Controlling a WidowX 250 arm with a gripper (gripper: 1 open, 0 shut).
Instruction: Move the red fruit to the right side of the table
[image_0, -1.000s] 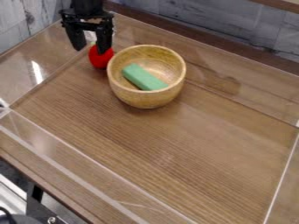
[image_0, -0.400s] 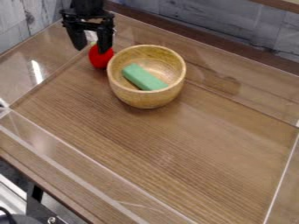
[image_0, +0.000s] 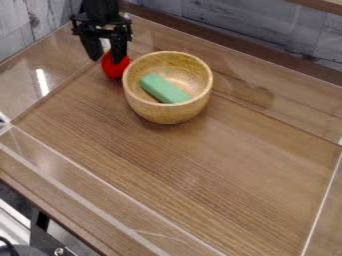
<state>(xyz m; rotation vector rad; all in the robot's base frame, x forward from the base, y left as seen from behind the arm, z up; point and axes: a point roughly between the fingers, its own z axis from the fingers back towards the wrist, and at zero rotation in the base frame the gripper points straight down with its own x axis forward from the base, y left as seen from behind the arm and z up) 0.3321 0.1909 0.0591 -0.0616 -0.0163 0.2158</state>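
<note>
The red fruit (image_0: 115, 66) lies on the table (image_0: 201, 175) at the far left, just left of a wooden bowl (image_0: 198, 102). My gripper (image_0: 103, 50) points straight down over the fruit. Its dark fingers (image_0: 87, 46) stand on either side of the fruit's upper part and hide its top. There is still a gap between the fingers, and I cannot make out whether they press on the fruit.
A green block (image_0: 164, 88) lies inside the wooden bowl. Low clear plastic walls (image_0: 321, 205) edge the tabletop. Bare wood spreads to the right of the bowl and toward the front.
The fingers have drawn slightly closer together around the red fruit. The hand has come down slightly; the fruit and the bowl have stayed where they were.
</note>
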